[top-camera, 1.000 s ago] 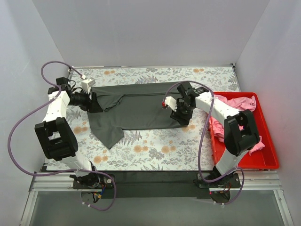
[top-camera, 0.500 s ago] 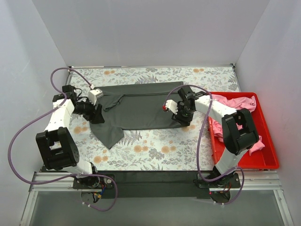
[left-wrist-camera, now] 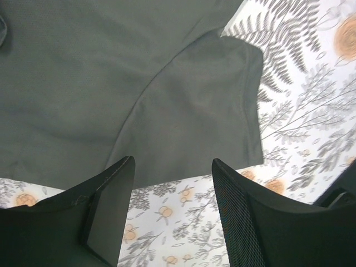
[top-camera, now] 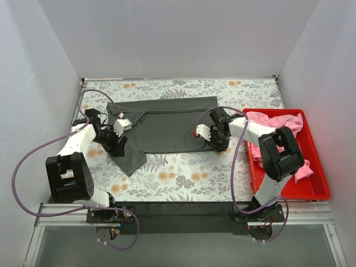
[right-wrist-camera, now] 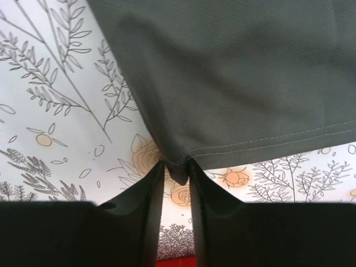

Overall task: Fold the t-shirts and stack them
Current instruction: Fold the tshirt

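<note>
The dark charcoal grey t-shirt [top-camera: 167,125] lies spread on the floral cloth, one sleeve [top-camera: 130,158] pointing toward the near left. My left gripper [top-camera: 117,146] is open and empty just off that sleeve; in the left wrist view the sleeve [left-wrist-camera: 194,117] lies beyond my spread fingers [left-wrist-camera: 245,222]. My right gripper [top-camera: 218,143] is shut on the shirt's near right hem corner [right-wrist-camera: 178,169], low at the cloth. Pink t-shirts [top-camera: 275,123] lie crumpled in the red tray.
The red plastic tray [top-camera: 317,192] stands at the right edge of the table. The floral table cloth [top-camera: 183,178] covers the surface. White walls close in the back and both sides.
My left gripper has moved toward the near edge, beside the sleeve. My right gripper has moved slightly nearer and lower, onto the hem corner.
</note>
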`<state>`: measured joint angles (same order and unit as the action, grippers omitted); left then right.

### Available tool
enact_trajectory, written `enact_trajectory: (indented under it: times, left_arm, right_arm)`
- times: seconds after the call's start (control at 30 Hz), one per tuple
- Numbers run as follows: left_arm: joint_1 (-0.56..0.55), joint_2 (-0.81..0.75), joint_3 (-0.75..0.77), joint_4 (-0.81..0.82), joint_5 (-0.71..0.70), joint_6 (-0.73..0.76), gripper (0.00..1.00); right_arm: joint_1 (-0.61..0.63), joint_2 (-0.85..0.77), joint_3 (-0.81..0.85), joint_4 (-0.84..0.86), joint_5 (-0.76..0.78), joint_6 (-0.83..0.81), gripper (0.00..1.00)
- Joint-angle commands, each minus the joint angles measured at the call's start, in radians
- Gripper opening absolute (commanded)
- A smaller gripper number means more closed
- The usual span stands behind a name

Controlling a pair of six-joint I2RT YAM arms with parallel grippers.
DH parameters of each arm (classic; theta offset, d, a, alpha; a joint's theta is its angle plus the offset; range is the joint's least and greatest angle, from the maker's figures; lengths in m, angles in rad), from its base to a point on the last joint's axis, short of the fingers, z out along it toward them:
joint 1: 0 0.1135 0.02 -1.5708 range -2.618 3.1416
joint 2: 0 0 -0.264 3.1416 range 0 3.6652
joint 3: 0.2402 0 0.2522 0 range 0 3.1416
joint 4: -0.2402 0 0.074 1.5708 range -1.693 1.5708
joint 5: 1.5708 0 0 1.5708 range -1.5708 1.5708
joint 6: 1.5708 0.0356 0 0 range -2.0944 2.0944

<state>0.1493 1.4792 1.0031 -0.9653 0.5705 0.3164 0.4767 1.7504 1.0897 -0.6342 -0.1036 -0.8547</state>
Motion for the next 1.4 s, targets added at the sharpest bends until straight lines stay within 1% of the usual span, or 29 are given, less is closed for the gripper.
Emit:
enact_trajectory:
  times: [0.0,0.03,0.13,0.17,0.33,0.43,0.63,0.8,0.83,0.87,0.9,1.0,1.1,1.27,1.37]
  left_arm:
    - [-0.005,-0.051,-0.021,0.053,-0.064,0.110,0.56]
    - [-0.008,-0.054,-0.027,0.057,-0.078,0.128,0.56]
    - [-0.010,-0.053,-0.037,0.065,-0.129,0.199,0.55]
    - [-0.010,-0.051,-0.049,0.080,-0.141,0.211,0.53]
    - [-0.016,-0.040,-0.096,0.132,-0.218,0.279,0.47]
    - [-0.020,-0.033,-0.119,0.154,-0.225,0.288,0.43]
    - [-0.034,-0.022,-0.205,0.214,-0.261,0.305,0.41]
    - [-0.045,0.006,-0.258,0.290,-0.277,0.285,0.40]
    - [-0.047,0.018,-0.261,0.295,-0.279,0.283,0.38]
    - [-0.048,0.024,-0.261,0.292,-0.279,0.282,0.25]
    - [-0.048,0.027,-0.258,0.286,-0.281,0.279,0.19]
    - [-0.048,0.017,-0.250,0.243,-0.274,0.286,0.08]
    - [-0.048,-0.016,-0.235,0.188,-0.267,0.286,0.00]
    - [-0.022,-0.056,-0.170,0.047,-0.250,0.297,0.00]
    - [-0.001,-0.059,-0.083,-0.031,-0.212,0.303,0.00]
  right_arm:
    - [0.000,0.015,-0.030,0.047,0.030,-0.010,0.28]
    - [0.000,0.015,-0.031,0.050,0.038,-0.009,0.19]
    - [0.002,0.023,-0.018,0.051,0.048,0.000,0.02]
    - [0.002,0.026,-0.013,0.051,0.050,0.000,0.01]
    - [0.002,0.029,-0.001,0.045,0.045,0.009,0.01]
    - [0.002,0.029,-0.002,0.039,0.048,0.009,0.01]
    - [0.002,0.032,-0.002,0.037,0.050,0.011,0.01]
    - [0.000,0.040,0.004,0.033,0.047,0.011,0.01]
    - [0.000,0.041,0.004,0.031,0.048,0.011,0.01]
    - [0.002,0.043,0.007,0.028,0.050,0.011,0.01]
    - [0.000,0.043,0.010,0.027,0.050,0.011,0.01]
    - [0.002,0.026,0.007,0.018,0.044,0.013,0.01]
    - [-0.001,-0.006,-0.008,0.002,0.028,0.016,0.01]
    - [-0.021,-0.100,-0.037,-0.048,-0.004,0.010,0.01]
    - [-0.036,-0.147,-0.018,-0.068,-0.011,-0.010,0.01]
